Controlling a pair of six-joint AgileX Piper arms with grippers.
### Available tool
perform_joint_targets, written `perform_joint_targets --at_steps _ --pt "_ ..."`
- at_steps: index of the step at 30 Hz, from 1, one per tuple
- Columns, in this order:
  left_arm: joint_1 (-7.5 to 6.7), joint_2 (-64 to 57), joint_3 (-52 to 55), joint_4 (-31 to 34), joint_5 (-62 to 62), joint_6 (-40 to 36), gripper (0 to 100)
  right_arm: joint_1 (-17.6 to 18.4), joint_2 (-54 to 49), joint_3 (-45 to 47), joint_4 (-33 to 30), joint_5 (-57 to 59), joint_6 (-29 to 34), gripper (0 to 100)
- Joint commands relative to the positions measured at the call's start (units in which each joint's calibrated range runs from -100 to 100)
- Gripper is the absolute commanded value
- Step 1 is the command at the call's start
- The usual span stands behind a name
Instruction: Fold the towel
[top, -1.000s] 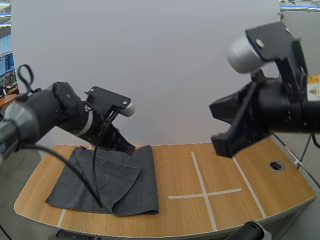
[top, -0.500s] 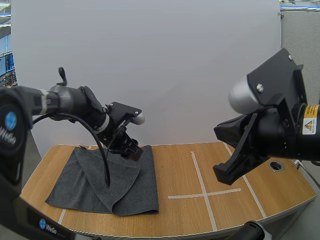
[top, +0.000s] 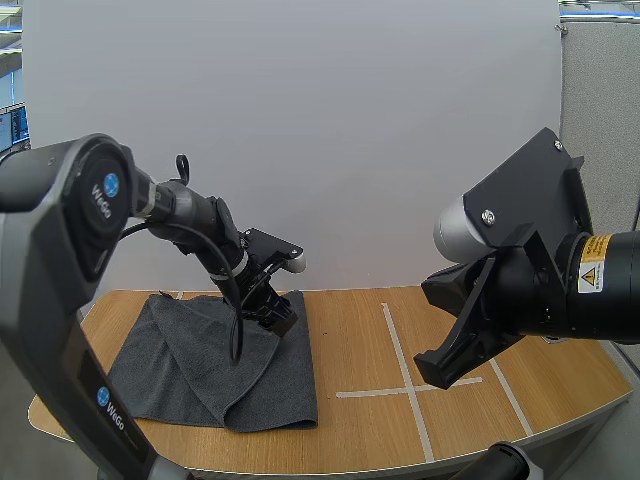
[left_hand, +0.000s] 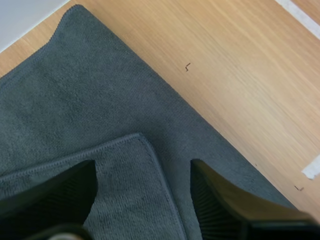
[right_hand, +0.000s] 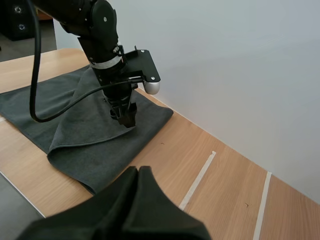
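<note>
Left claw (left_hand: 143, 196) released, angled down over towel's (top: 200, 352) folded edge; right claw (right_hand: 138, 174) clenched, raised over counter (top: 372, 345) right of towel

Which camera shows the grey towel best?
The high view: nearly the whole towel lies there, one flap folded over. The left wrist view gives a close patch; the right wrist view a slanted look.

A plain white wall (top: 350, 120) stands behind the far edge of a wooden table (top: 350, 340) marked with white tape lines (top: 408, 388).
</note>
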Motion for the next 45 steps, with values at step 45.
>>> perform_joint_targets --at_steps 45 --pt "-6.10 13.0 -7.1 29.2 -10.0 -23.1 88 -1.2 -0.4 0.1 -1.9 0.0 0.1 0"
